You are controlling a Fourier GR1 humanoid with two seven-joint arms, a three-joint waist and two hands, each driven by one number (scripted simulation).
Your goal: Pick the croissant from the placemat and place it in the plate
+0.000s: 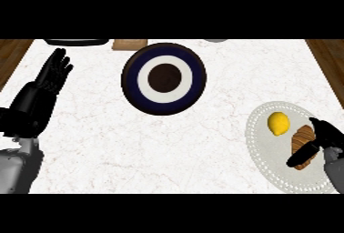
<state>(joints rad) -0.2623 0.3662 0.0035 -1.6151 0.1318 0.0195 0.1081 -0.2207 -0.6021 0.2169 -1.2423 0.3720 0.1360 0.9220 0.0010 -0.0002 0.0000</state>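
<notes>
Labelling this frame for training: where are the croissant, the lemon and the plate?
croissant [303,136]: head view, its upper half.
lemon [278,123]: head view, its middle.
plate [163,78]: head view, its dark centre.

— What does everything stand on?
— A white marble-patterned counter top [201,136] with faint reddish veins, evenly lit.
— And around it?
— Dark brown wood-grain floor strips [13,52] show at the far left and right corners.

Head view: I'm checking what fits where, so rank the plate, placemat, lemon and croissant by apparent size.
1. Placemat, though partly cut off by the frame edge.
2. Plate, close behind.
3. Croissant, partly hidden by the right hand.
4. Lemon.
</notes>
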